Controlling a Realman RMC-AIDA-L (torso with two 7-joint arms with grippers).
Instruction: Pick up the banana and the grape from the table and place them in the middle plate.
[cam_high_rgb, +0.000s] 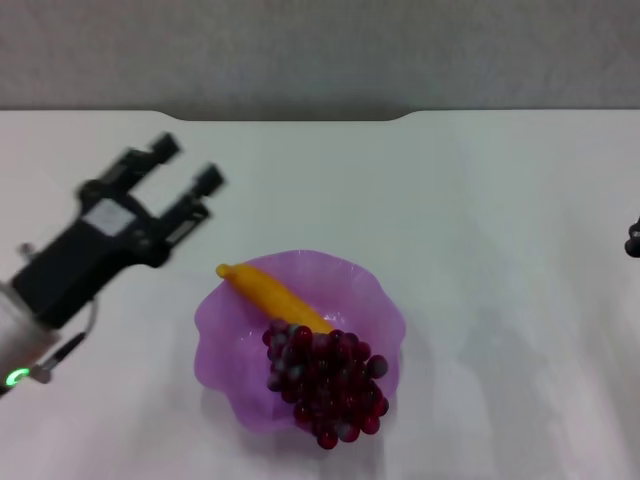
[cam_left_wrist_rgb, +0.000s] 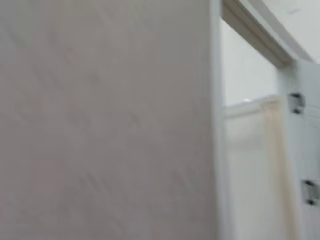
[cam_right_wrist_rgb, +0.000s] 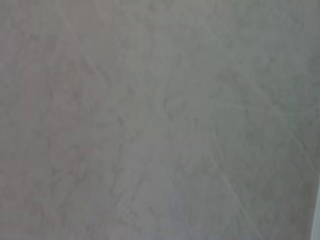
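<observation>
Purple plate (cam_high_rgb: 225, 330) mid-tabletop (cam_high_rgb: 480, 200), holding banana (cam_high_rgb: 272, 293) and grapes (cam_high_rgb: 325, 385), grapes reaching its near rim. Left end effector (cam_high_rgb: 183, 172) apart at plate's far-left, fingers spread, empty. Right end effector (cam_high_rgb: 633, 238) barely showing at right edge, grip unreadable.

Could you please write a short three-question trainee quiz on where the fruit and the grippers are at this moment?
1. True or false: the banana lies on the table outside the purple plate.
2. The grape bunch lies: A) in the plate, B) in the left gripper, C) at the table's far edge.
3. Which gripper shows only at the head view's right edge?

Key: 1 false; 2 A; 3 the right gripper.
</observation>
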